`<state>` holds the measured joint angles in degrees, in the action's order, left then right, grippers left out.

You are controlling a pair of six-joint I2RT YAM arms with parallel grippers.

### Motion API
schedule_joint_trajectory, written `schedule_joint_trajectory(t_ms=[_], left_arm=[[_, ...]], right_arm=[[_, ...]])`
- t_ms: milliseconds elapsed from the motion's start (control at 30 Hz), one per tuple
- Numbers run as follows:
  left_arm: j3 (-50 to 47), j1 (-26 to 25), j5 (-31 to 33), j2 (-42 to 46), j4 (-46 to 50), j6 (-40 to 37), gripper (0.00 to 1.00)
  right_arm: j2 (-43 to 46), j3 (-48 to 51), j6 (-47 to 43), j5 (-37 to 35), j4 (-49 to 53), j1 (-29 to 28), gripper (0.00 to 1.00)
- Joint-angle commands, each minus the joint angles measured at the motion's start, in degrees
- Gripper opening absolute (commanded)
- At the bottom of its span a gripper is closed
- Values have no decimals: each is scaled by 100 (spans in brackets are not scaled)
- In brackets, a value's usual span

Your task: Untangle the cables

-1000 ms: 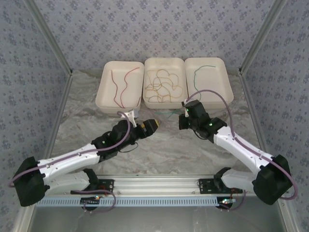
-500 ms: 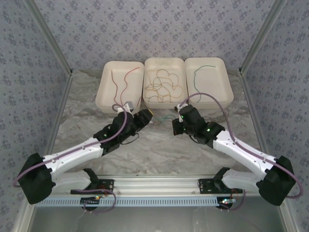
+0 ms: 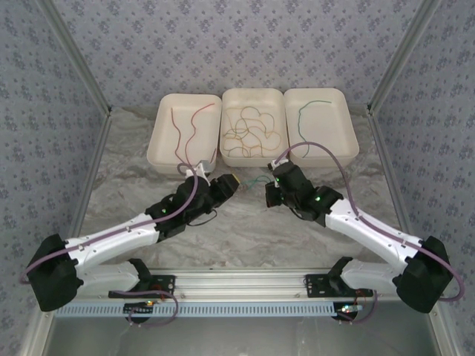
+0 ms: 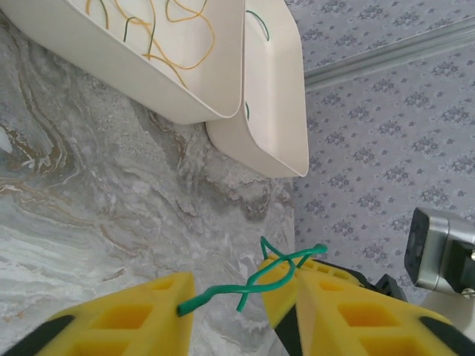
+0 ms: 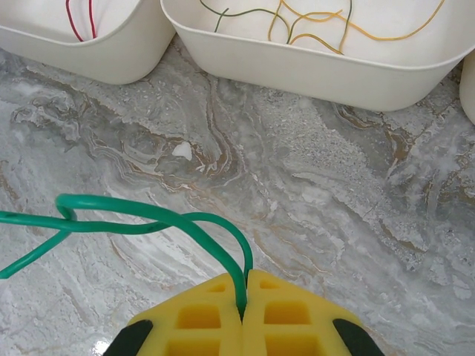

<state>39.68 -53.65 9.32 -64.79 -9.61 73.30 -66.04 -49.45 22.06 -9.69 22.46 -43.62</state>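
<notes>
A grey-and-beige marbled tabletop (image 3: 245,230) with swirling veins carries the whole scene. Walls covered in pale blue-grey wallpaper with a small repeating floral motif close it in. The back wall (image 3: 245,44) stands along the far edge, and the left wall (image 3: 44,119) and right wall (image 3: 441,126) stand along the sides. Bare aluminium posts (image 3: 74,55) stand at the two far corners. A flat aluminium rail (image 3: 245,280) runs along the near edge, and a slotted pale grey strip (image 3: 237,308) lies just in front of it. The light is soft and even, with a faint sheen on the marble.
</notes>
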Motion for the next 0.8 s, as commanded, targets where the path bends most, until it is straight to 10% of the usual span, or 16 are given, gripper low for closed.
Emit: schedule_joint_trajectory(t_ms=[0,333,467,767], left_arm=[[134,-5,191,-22,222,-8,32],[359,346,173,-6,515,-278,24],[379,341,87,-46,495,-317,0],[234,272,-59,127,393,-379,0]], right_arm=[[-7,-214,133,-86,34,-50,0],[190,-66,-16,24,-2,-207,0],[285,3,-7,3,-65,-244,0],[500,63,240,-297,-144,-235,0]])
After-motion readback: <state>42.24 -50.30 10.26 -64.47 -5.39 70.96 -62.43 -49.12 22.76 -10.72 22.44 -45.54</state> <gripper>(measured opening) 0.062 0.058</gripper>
